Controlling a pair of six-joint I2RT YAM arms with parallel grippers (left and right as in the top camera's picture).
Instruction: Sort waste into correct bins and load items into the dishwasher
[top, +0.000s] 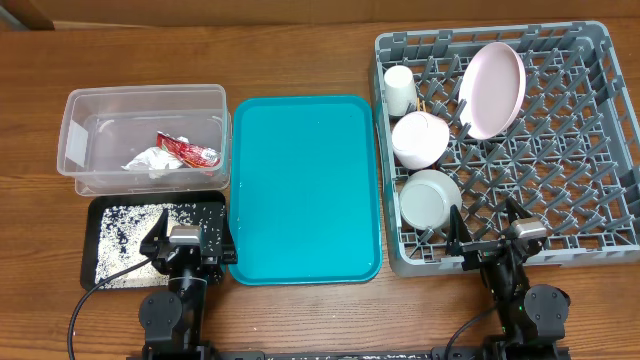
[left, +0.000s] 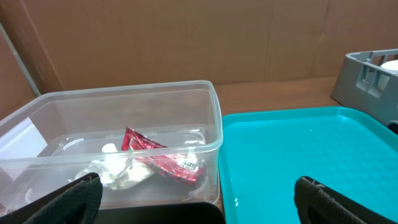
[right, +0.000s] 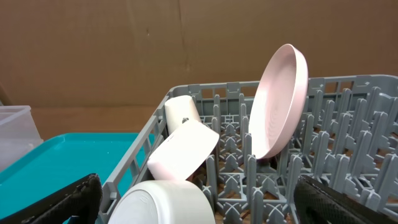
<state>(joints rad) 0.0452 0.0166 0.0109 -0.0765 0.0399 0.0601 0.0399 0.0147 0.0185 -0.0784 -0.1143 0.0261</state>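
Overhead: wooden table with one clear tub at rear left, one crumpled napkin and one red-and-white wrapper inside it, touching. One black tray just in front, strewn with rice grains too small and too many to count. One teal tray in the middle and one grey rack at right. In the rack's left part: one pink plate on edge, one white cup and two pale bowls, one before the other. Thin brown sliver between cup and plate, too small to name. Left gripper over the black tray's near right corner, right gripper over the rack's near wall, both with fingers wide apart. Arm bases cut off at the bottom edge. Left wrist: only two dark fingers at the lower corners, spread. Napkin and wrapper visible through the tub's wall, teal tray beside it, rack cut off at right, brown cardboard wall behind. Right wrist: fingers likewise spread. Plate upright, leaning among pegs. Cup tipped, one bowl tilted just before it, the other cut off at the bottom edge.
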